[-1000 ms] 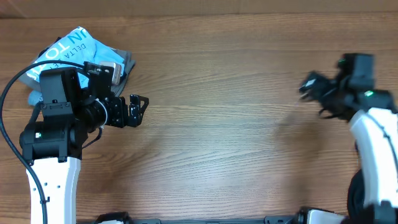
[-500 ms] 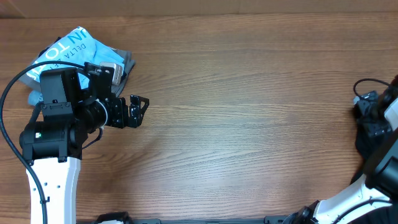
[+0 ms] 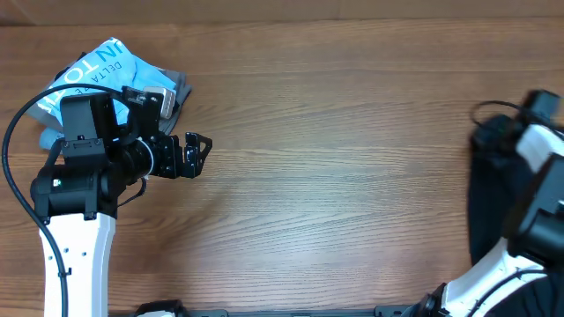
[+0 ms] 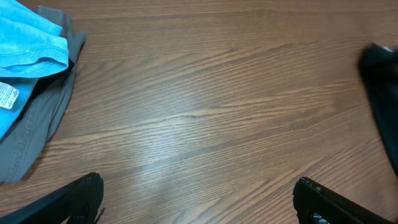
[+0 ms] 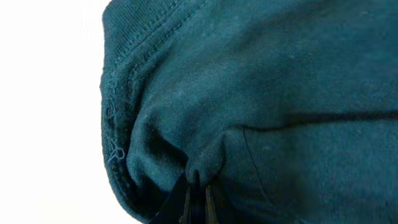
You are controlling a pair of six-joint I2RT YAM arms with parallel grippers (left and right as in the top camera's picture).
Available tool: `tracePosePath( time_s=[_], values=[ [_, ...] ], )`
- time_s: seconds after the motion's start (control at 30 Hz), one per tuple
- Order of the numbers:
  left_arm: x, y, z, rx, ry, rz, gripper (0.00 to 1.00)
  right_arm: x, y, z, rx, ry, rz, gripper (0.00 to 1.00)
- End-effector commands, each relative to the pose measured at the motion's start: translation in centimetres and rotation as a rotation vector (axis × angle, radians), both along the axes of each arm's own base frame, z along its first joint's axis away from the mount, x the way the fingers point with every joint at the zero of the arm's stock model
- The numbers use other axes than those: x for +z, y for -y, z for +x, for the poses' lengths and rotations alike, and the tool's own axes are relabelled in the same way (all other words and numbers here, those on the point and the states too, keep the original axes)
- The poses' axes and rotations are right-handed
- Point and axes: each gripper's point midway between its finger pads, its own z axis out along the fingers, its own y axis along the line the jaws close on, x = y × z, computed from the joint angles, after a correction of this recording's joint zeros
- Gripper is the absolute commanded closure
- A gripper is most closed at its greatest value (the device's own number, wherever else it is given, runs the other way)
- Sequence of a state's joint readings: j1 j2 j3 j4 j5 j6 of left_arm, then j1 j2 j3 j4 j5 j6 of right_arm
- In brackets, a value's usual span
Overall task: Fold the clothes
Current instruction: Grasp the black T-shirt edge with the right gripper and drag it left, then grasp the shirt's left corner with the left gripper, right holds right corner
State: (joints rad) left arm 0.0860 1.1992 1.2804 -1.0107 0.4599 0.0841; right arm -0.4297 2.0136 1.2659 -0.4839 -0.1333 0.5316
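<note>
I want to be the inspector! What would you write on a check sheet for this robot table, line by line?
Surface: brown wooden table, bare in the middle.
Job's things: black soft-fabric garment, bunched up at the table's right edge, not folded yet.
Clutter: light blue shirt with dark lettering lying on a grey garment, far left corner.
Hands: left hand open, holding nothing; right hand shut, pinching a fold of the black garment.
Cables: black cable looping beside the left arm; another thin one by the right arm.
Surroundings: nothing seen.
</note>
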Motion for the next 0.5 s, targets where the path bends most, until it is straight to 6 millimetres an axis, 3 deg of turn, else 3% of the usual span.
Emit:
tracePosePath(
  time_s=[0.0,0.03,0.07,0.1,0.13,0.17,0.2,0.27,0.3,0.33,0.37,0.47],
  values=[
    [1.1,0.1,0.0,-0.004,0.02,0.0,0.0,-0.4,-14.7,3.4,0.373,0.065,0.169,0.96],
    [1.4,0.1,-0.1,-0.003,0.019,0.001,0.0,-0.2,-17.9,3.8,0.447,0.079,0.175,0.96],
    [1.9,0.0,-0.1,0.002,0.024,0.007,0.0,0.2,-22.6,3.9,0.551,0.095,0.184,0.96],
    [2.2,-0.1,-0.2,0.008,0.026,0.014,0.0,0.3,-25.5,3.6,0.615,0.101,0.189,0.96],
    [2.9,-0.6,-0.3,0.024,0.033,0.036,0.0,0.5,-29.5,2.9,0.704,0.106,0.192,0.95],
    [3.4,-0.8,-0.3,0.033,0.04,0.047,0.0,0.6,-32.1,2.2,0.764,0.108,0.193,0.94],
    [4.4,-1.0,-0.3,0.043,0.056,0.061,0.0,0.6,-36.4,0.4,0.869,0.103,0.196,0.91],
    [5.6,-1.0,-0.4,0.045,0.08,0.064,0.0,0.7,-41.2,-2.1,0.988,0.097,0.202,0.8],
    [6.1,-1.0,-0.5,0.045,0.088,0.065,0.0,1.1,-43.8,-3.5,1.095,0.117,0.184,0.66],
    [6.6,-1.0,-0.5,0.045,0.096,0.065,0.0,1.8,-45.0,-4.1,1.161,0.135,0.142,0.57],
    [6.6,-1.0,-0.6,0.045,0.097,0.064,0.0,2.5,-45.0,-4.0,1.164,0.136,0.108,0.55],
    [6.7,0.1,-0.9,0.012,0.082,0.002,0.0,7.2,-42.4,-2.3,1.088,0.168,-0.017,0.53]
  ],
)
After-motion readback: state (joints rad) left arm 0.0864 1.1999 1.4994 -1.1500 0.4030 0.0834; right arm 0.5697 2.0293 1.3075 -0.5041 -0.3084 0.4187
